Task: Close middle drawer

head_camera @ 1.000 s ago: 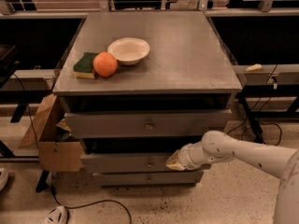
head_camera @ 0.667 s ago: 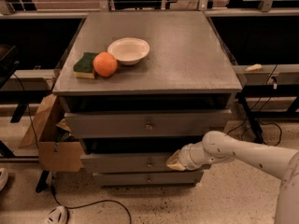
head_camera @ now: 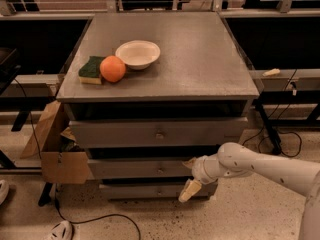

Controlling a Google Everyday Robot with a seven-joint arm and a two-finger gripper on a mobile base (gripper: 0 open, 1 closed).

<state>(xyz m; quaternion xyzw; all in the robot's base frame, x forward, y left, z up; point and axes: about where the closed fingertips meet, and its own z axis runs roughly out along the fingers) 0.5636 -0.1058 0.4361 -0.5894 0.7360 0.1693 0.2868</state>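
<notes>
The middle drawer (head_camera: pixel 145 168) is a wide grey front with a small round knob (head_camera: pixel 161 170), second of three in the grey cabinet. Its front sits a little back from the top drawer's front (head_camera: pixel 157 132) and stands out slightly over the bottom drawer (head_camera: pixel 150 190). My gripper (head_camera: pixel 189 177) is at the right part of the middle drawer's front, on a white arm coming in from the right. It is open and holds nothing: one cream fingertip (head_camera: pixel 189 163) is at the drawer front, the other (head_camera: pixel 186 190) points down in front of the bottom drawer.
On the cabinet top (head_camera: pixel 200 59) lie a white bowl (head_camera: pixel 138 54), an orange (head_camera: pixel 112 68) and a green-yellow sponge (head_camera: pixel 90 70). An open cardboard box (head_camera: pixel 55 151) stands against the cabinet's left side. Cables (head_camera: pixel 100 219) run over the floor.
The fingers were together against the right of the middle drawer's front. Now they are spread, and the lower one hangs down. The drawer front has moved in a little.
</notes>
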